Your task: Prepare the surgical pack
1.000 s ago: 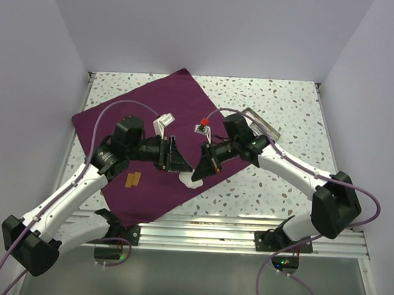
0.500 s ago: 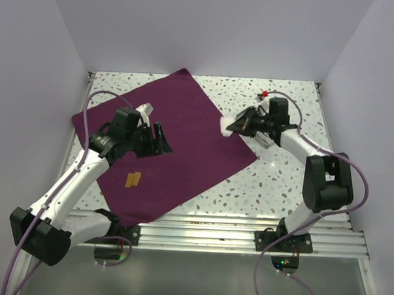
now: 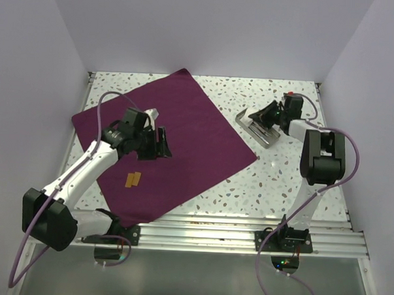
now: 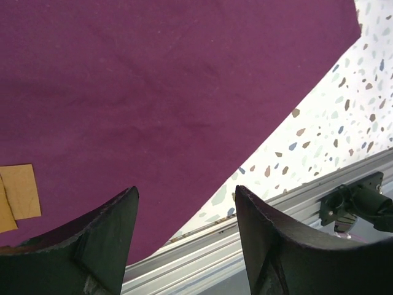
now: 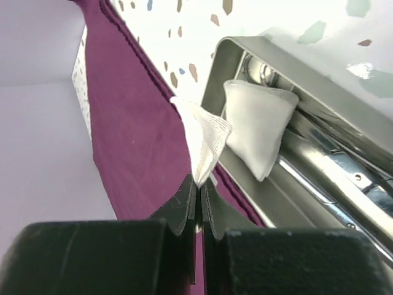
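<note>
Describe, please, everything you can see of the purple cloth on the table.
The purple cloth is a large square sheet of deep maroon fabric, spread flat and unfolded on the speckled table, turned diamond-wise to its edges. Two small tan tags lie on its near-left part. The open left gripper hangs over it; it is not touching the cloth.

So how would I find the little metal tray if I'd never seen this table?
Find the big purple cloth spread on the speckled table. Just off its right-hand edge, toward the far side, sits a small grey tray. Unlike the soft cloth beside it, it is shiny metal with raised sides and a white pad inside.
</note>
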You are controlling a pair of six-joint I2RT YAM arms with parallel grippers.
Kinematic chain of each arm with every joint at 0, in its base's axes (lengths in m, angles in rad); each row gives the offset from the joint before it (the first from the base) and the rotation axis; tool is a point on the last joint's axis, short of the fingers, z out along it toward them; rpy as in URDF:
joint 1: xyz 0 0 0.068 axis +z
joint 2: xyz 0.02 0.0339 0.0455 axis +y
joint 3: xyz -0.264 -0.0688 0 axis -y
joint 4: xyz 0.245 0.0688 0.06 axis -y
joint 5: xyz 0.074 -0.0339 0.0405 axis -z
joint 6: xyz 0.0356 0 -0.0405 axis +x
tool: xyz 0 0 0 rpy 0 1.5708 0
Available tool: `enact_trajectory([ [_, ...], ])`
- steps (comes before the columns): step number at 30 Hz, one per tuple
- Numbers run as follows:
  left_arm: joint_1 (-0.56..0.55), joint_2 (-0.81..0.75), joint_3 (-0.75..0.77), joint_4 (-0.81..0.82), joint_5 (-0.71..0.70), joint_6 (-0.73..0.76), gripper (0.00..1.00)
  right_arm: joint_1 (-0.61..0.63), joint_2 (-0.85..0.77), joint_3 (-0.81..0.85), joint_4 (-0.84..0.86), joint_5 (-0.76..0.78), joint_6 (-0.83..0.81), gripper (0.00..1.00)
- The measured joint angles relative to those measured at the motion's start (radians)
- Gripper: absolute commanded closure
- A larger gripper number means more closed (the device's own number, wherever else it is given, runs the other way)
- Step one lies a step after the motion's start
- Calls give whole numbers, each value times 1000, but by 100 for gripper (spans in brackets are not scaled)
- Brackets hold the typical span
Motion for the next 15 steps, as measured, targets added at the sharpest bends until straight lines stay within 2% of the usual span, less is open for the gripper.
enact_trajectory([
  [15,38,86,30,-7,-4,69,32,-33,41,-37,-30,115,-12,100],
])
